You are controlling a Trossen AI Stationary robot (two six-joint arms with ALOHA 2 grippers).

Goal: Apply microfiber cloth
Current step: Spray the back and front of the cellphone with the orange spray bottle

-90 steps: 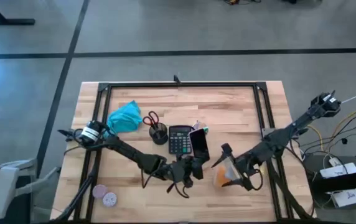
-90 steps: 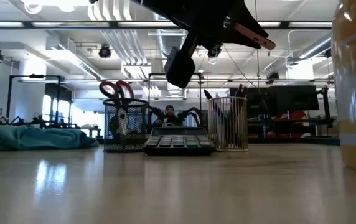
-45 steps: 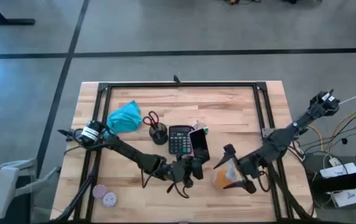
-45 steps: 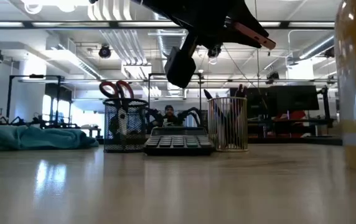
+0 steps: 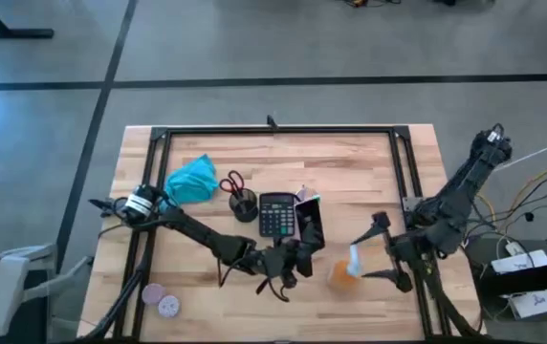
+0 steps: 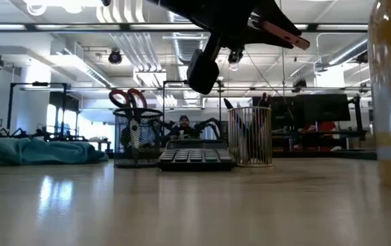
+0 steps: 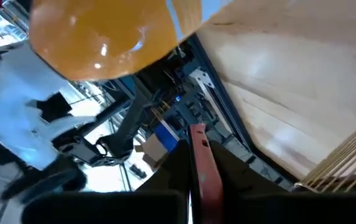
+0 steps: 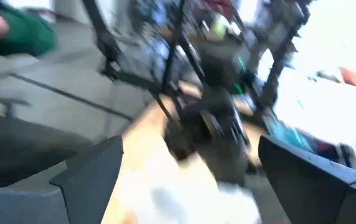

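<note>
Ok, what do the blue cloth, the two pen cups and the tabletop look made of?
The cloth looks like soft matte fabric: it lies bunched in limp folds. The black pen cup and the pale pen cup look like wire mesh, probably metal, since the room shows through their walls. The tabletop looks like sealed wood planks: visible grain and seams, with a soft sheen in the low view.

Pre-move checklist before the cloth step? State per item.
1. microfiber cloth uncovered, at the table's far left: ok.
2. A gripper on the cloth: not ok, neither touches it.
3. left gripper free: not ok, shut on a flat dark device held above the table.
4. right gripper free: ok, open, apart from the orange spray bottle.
5. Device surface sprayed: cannot tell.
</note>
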